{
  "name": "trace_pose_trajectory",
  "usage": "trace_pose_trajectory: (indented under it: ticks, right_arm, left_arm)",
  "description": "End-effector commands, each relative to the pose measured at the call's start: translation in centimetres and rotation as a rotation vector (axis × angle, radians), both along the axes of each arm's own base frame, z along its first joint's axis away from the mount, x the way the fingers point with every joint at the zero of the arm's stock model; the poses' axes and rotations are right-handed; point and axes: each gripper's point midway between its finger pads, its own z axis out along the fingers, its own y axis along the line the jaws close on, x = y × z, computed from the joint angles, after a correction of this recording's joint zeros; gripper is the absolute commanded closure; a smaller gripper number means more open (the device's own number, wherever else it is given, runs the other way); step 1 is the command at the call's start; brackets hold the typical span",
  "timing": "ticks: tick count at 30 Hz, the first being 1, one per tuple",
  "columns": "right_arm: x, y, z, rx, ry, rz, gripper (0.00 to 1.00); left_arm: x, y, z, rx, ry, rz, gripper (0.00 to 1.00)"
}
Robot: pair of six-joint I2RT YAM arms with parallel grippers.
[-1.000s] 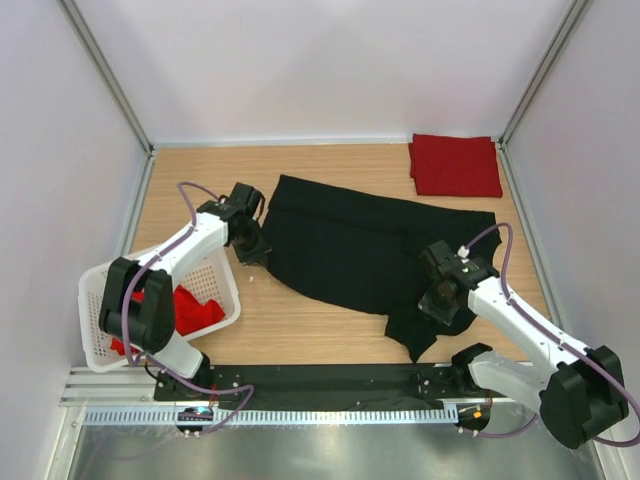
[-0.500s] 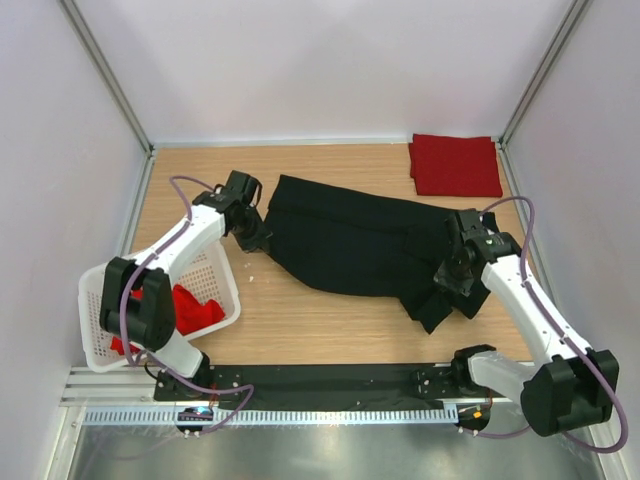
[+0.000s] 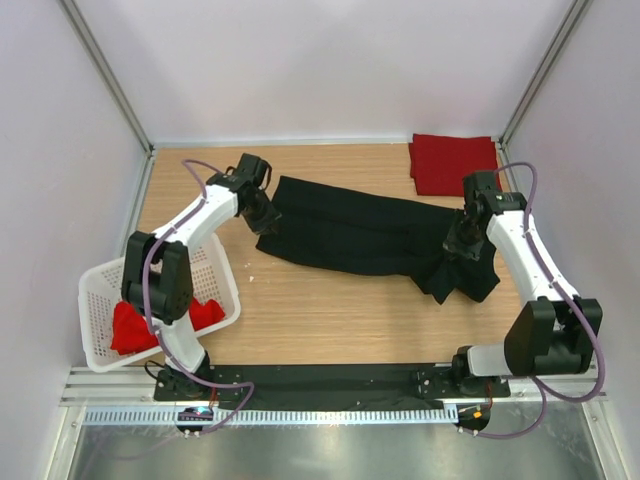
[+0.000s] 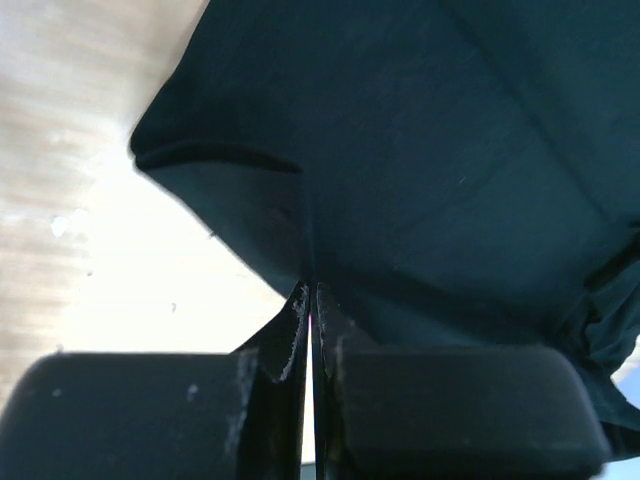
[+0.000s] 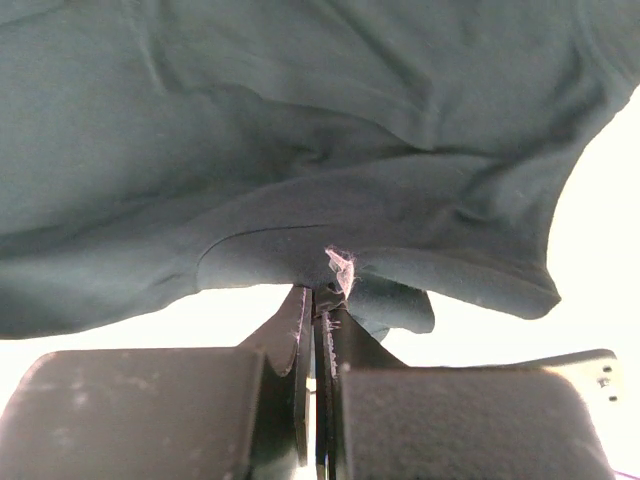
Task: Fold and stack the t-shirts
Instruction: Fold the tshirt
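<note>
The black t-shirt (image 3: 360, 235) hangs stretched between both grippers across the middle of the table. My left gripper (image 3: 265, 213) is shut on its left edge; in the left wrist view the cloth (image 4: 420, 150) spreads from the pinched jaws (image 4: 312, 290). My right gripper (image 3: 462, 240) is shut on its right part; in the right wrist view the cloth (image 5: 300, 130) bunches above the jaws (image 5: 325, 290). A folded red t-shirt (image 3: 455, 165) lies at the far right corner. Another red t-shirt (image 3: 135, 325) lies crumpled in the basket.
The white lattice basket (image 3: 95, 285) stands tilted at the near left edge, beside the left arm's base. Grey walls close the table on the left, far and right sides. Bare wood (image 3: 320, 310) shows in front of the black shirt.
Both grippers moved toward the far side, carrying the black t-shirt with them. The shirt is now pulled into a narrower, longer band. The right arm swung toward the far side.
</note>
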Motion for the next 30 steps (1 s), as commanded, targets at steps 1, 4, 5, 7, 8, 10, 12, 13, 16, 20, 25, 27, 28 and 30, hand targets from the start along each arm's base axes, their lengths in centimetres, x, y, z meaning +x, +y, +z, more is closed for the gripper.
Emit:
trace_pose_trajectory:
  ticks: [1,4,5,7,8,10,12,13,16,20,25,27,28,30]
  right_arm:
    - [2.4,1.0,0.8,0.057,-0.036,0.062,0.99]
    - [3.7,0.1,0.5,0.059,-0.022,0.037,0.99]
    - [4.4,-0.2,0.9,0.049,-0.034,0.041,0.99]
    - [5.3,-0.5,0.8,0.052,-0.027,0.041,0.99]
    - [5.6,-0.6,0.7,0.056,-0.026,0.047,0.99]
    - [6.2,-0.5,0.1,0.071,-0.003,0.049,0.99]
    - [6.9,-0.3,0.1,0.088,-0.001,0.056,0.99]
    - [7.3,-0.2,0.2,0.097,-0.007,0.062,0.99]
    - [7.9,-0.1,-0.5,0.122,0.017,0.067,0.99]
    - [9.2,-0.3,-0.9,0.127,0.020,0.056,0.99]
    - [10.0,-0.6,-1.3,0.140,0.026,0.035,0.99]
    - [10.1,-0.9,-1.3,0.140,0.026,0.026,0.99]
    - [10.3,-1.2,-1.4,0.142,0.025,0.019,0.99]
    - [10.4,-1.4,-1.6,0.144,0.028,0.009,0.99]
  left_arm:
    - [2.5,0.0,1.1,0.007,-0.062,0.010,1.00]
    - [3.8,-0.2,1.2,0.007,-0.070,0.017,1.00]
    - [4.5,-0.3,1.6,0.003,-0.081,0.023,1.00]
    - [5.2,-0.2,1.1,0.007,-0.071,0.031,1.00]
    - [5.8,-0.2,1.5,0.003,-0.084,0.034,1.00]
    - [6.3,-0.2,0.9,0.004,-0.070,0.036,1.00]
    - [7.2,-0.1,1.2,-0.001,-0.081,0.045,1.00]
    - [7.4,-0.1,0.7,0.003,-0.070,0.045,1.00]
    - [8.2,0.3,0.5,0.009,-0.067,0.053,1.00]
    - [8.9,0.3,-0.9,-0.003,-0.039,0.048,1.00]
    - [9.9,-0.1,-1.5,-0.025,-0.028,0.036,1.00]
    - [10.3,-0.4,-1.6,-0.036,-0.030,0.032,1.00]
    - [10.3,-0.5,-1.6,-0.036,-0.030,0.031,1.00]
    - [10.6,-0.6,-1.7,-0.037,-0.031,0.031,1.00]
